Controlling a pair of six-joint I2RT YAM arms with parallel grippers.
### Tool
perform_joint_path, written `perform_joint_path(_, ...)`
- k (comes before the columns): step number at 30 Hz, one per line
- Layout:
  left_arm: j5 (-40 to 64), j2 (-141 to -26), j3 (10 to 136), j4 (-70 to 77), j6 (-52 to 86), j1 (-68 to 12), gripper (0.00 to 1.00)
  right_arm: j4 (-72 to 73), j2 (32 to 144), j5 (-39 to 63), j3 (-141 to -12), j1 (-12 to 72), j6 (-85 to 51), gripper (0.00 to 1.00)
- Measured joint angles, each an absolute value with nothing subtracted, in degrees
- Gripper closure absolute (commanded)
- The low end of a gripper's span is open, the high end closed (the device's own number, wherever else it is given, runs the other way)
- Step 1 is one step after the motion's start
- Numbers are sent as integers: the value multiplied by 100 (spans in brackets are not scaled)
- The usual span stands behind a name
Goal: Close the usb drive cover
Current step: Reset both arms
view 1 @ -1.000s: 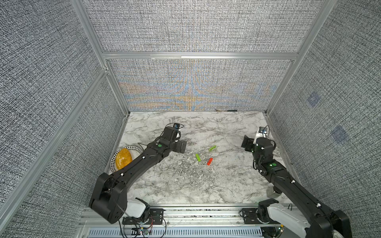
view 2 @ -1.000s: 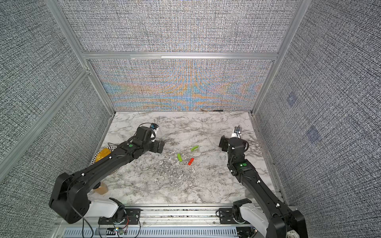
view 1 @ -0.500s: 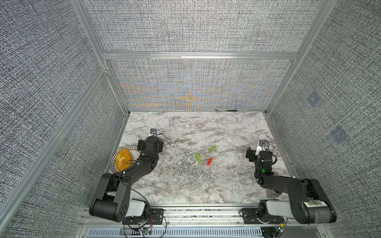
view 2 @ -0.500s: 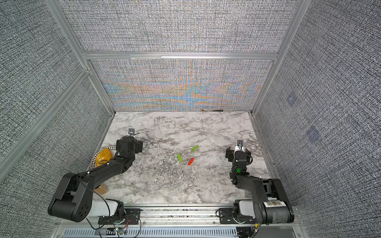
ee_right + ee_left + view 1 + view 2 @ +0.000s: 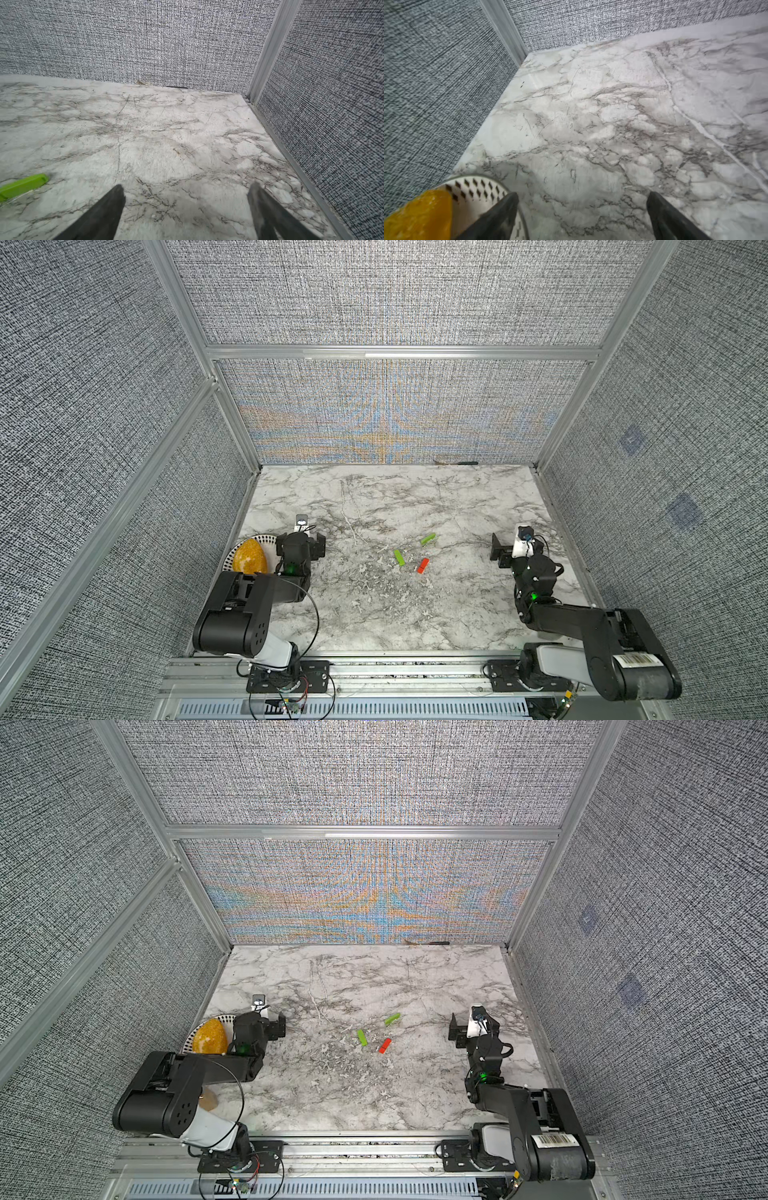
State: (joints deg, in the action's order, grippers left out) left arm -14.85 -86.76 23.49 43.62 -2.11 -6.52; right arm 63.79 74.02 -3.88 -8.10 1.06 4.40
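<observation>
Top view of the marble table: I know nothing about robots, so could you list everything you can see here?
usb drive: one, red-orange, lying mid-table; whether it is capped is too small to tell.
green sticks: two, bright green, lying apart, just left of and beyond the usb drive.
plate: one, white with a dark pattern, at the table's left edge.
yellow-orange lump: one, on the plate.
table: one, white-grey marble, enclosed by grey fabric walls.
left gripper: one, black, open, empty, beside the plate.
right gripper: one, black, open, empty, near the right wall.

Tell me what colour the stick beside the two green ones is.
The usb drive is red-orange, shown best in a top view.
</observation>
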Motion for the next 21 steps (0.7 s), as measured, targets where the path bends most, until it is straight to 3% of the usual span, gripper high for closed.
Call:
perform_joint_path(3, -1481, -8602, 2462, 4405, -86, -528, 0, 6834, 7627, -143, -729, 110, 379, 5)
perform_joint_path(7, -1341, -8595, 2451, 4272, -38, -534, 0, 7719, 8718, -99, -508, 338, 419, 2)
perform_joint_path(21, -1334, -8595, 2453, 4189, 3, -528, 0, 7439, 8816, -886, -1146, 261, 54, 2)
